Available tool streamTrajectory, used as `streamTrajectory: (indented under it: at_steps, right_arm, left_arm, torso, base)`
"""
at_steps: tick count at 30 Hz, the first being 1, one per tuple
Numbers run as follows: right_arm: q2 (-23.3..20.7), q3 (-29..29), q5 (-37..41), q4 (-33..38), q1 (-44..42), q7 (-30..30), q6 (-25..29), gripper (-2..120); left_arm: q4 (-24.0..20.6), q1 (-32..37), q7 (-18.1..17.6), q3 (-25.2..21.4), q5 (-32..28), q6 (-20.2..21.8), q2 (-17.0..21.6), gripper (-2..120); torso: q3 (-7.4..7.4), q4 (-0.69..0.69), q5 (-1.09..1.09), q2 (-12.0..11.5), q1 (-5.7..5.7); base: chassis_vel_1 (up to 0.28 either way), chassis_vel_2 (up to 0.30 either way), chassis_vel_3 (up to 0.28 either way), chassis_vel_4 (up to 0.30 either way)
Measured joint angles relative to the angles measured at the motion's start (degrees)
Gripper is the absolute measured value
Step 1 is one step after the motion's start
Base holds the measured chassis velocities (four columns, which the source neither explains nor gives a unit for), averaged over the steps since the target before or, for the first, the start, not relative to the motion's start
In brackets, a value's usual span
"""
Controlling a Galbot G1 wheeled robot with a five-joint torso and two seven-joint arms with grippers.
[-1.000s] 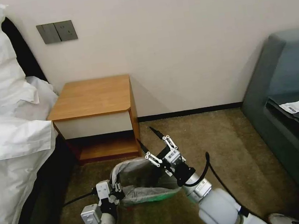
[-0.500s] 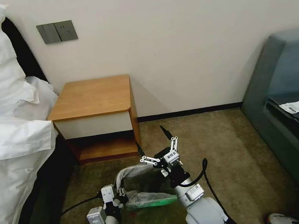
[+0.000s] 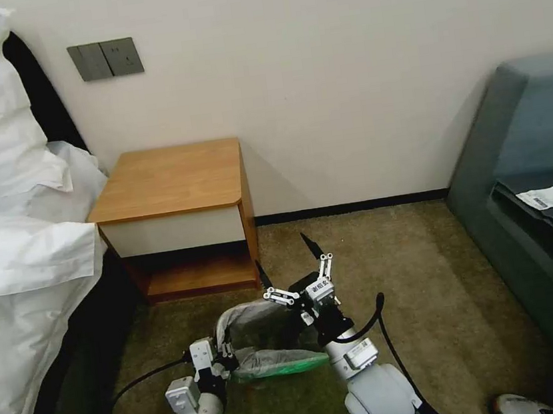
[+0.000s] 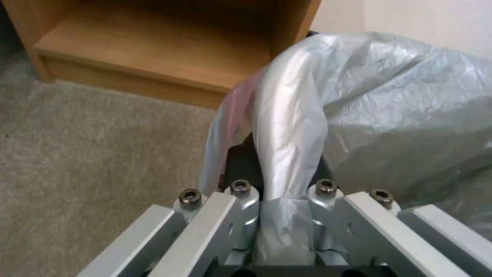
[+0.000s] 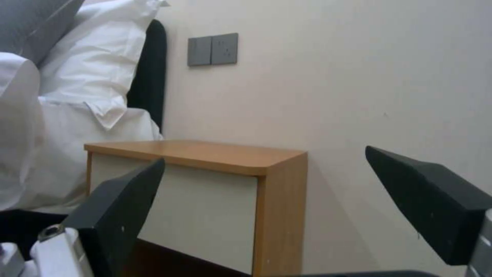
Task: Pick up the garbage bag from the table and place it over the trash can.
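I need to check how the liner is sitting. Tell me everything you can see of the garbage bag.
The garbage bag is thin, crinkled, translucent grey plastic with a pink tint along its edge. It is draped open over the trash can, whose green side shows beneath it, on the carpet in front of the table. The left gripper is shut on a bunched fold of it; the right gripper, open, is above its far side.

Soft, even room light is reaching my head view from above. The boxy orange-brown wooden nightstand [image 3: 176, 182] is casting a faint shadow onto the cream wall [image 3: 339, 58]. Its low shelf is sitting dim. In my left wrist view, the crinkly grey plastic bag [image 4: 359, 115] is showing mild sheen. My right wrist view is rendering my near black fingertips [image 5: 118, 207] slightly soft.
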Motion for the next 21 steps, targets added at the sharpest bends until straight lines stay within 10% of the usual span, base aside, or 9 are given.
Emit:
streamTrajectory:
  at_steps: [21]
  right_arm:
    - [-1.37, 3.64, -0.17, 1.0, 0.73, -0.41, -1.49, 100]
  left_arm:
    - [-0.35, -0.14, 2.68, -0.17, 0.1, -6.08, 0.83, 85]
  torso:
    - [0.0, 0.0, 0.0, 0.0, 0.0]
  base:
    - [0.0, 0.0, 0.0, 0.0]
